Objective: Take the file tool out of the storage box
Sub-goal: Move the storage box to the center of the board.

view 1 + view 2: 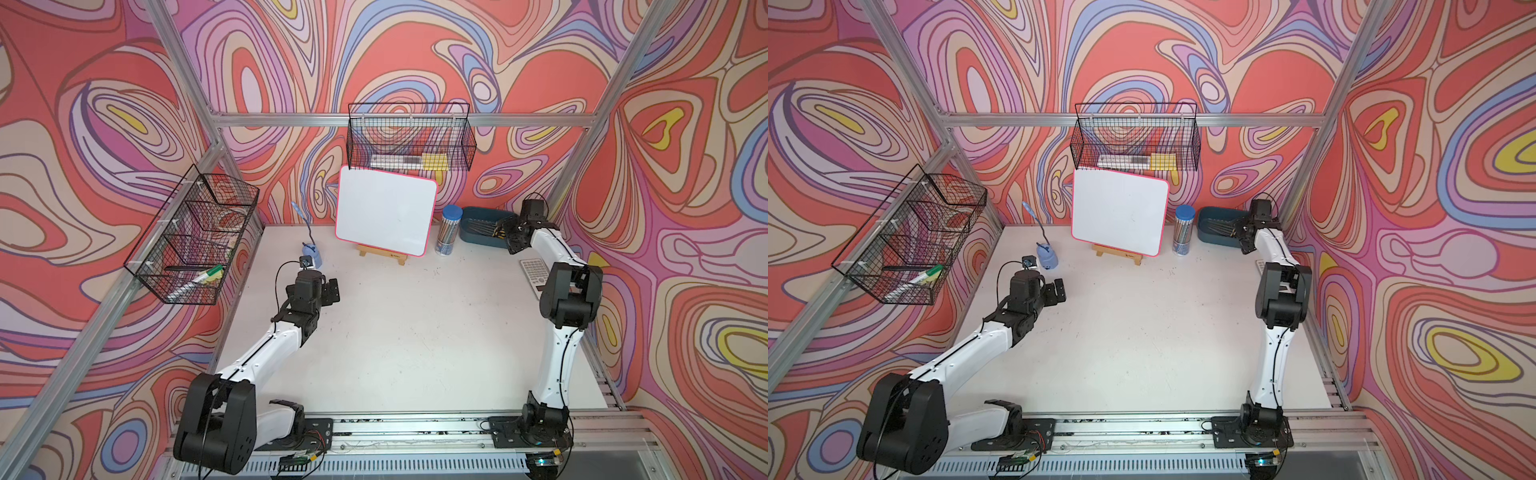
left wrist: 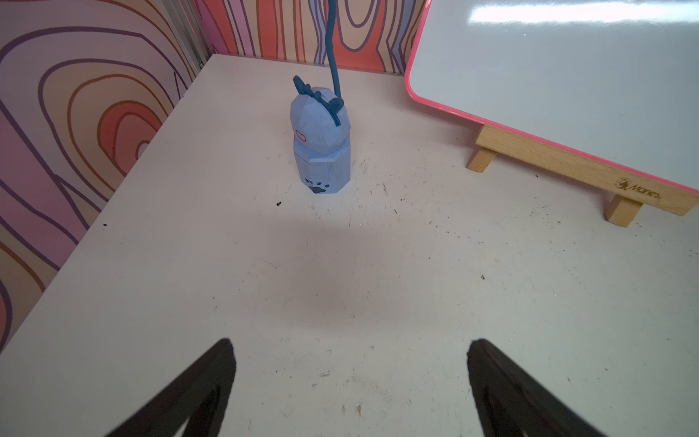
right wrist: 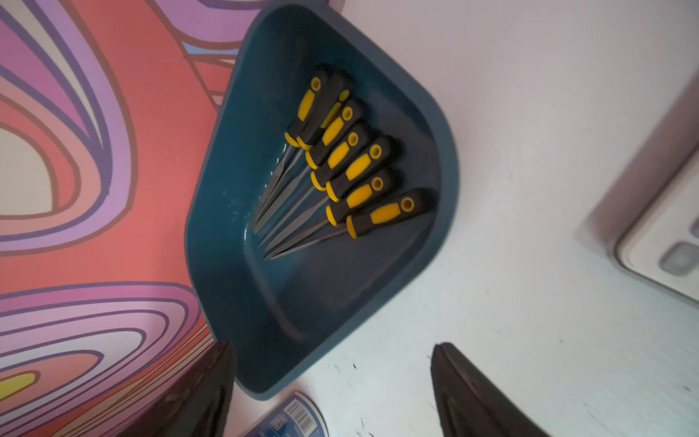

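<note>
While the right jaws hang spread and empty over the dark teal plastic storage box (image 3: 227, 234), the approach seems unfinished: next, lower onto one yellow-and-black-handled file tool (image 3: 382, 215). Left jaws idle, spread.

We can read just one word: a burnt-in brand mark (image 2: 639, 190) on the front bar of the wooden easel (image 2: 548, 159), w/ a small round logo beside it. It reads approx. "Mones"; last letters unclear. On the blue canister (image 3: 280, 423) in the right wrist view we see a barcode (image 3: 301, 415) and a QR-type square, digits too small to read. The blue lamp base (image 2: 321, 166) has a dark paw print low on its front and a pink heart higher up, no text. Calculator (image 3: 669, 242) keys: too blurred.
</note>
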Tool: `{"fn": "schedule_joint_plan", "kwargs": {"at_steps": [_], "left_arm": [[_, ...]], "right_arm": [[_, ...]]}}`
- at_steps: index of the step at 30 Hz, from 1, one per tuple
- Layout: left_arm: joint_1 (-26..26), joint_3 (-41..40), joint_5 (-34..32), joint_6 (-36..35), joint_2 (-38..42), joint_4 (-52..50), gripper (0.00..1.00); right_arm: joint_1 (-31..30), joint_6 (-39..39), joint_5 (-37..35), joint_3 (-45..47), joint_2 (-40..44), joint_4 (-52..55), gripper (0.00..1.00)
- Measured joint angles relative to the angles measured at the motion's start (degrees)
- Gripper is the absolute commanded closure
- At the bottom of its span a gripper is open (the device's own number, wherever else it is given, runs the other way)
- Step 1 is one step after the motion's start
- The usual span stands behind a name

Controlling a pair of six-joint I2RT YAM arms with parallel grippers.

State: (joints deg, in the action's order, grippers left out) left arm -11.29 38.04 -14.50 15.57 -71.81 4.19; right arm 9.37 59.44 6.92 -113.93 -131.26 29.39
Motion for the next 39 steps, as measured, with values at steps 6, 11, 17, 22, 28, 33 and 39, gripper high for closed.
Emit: {"fn": "schedule_joint_plan", "kwargs": {"at_steps": [6,11,17,22,28,33,39], "left_arm": [[0.0,0.0,0.0,1.4,-1.0,-1.3,0.0],[-0.2,0.2,0.0,2.1,-1.1,-1.8,0.0],[-0.4,0.7,0.0,2.3,-1.2,-2.1,0.0],[-0.7,0.7,-0.1,2.7,-2.1,-2.1,0.0],[-1.2,0.8,0.2,3.5,-2.8,-2.2,0.0],[-1.2,0.8,0.4,3.6,-2.8,-2.2,0.0],[-1.2,1.3,0.4,3.5,-3.2,-2.3,0.0]], "right_arm": [[0.1,0.9,0.5,-4.6,-3.1,0.6,0.29],[0.1,1.6,0.9,-6.1,-4.9,1.2,0.33],[0.1,2.4,1.8,-6.2,-6.2,1.3,0.34],[0.1,2.8,2.3,-6.1,-6.5,1.3,0.36],[0.1,2.8,3.0,-6.2,-7.8,1.2,0.44],[0.1,2.8,4.1,-5.5,-9.0,0.9,0.5],[0.1,2.6,4.6,-4.0,-8.9,-2.0,0.62]]}}
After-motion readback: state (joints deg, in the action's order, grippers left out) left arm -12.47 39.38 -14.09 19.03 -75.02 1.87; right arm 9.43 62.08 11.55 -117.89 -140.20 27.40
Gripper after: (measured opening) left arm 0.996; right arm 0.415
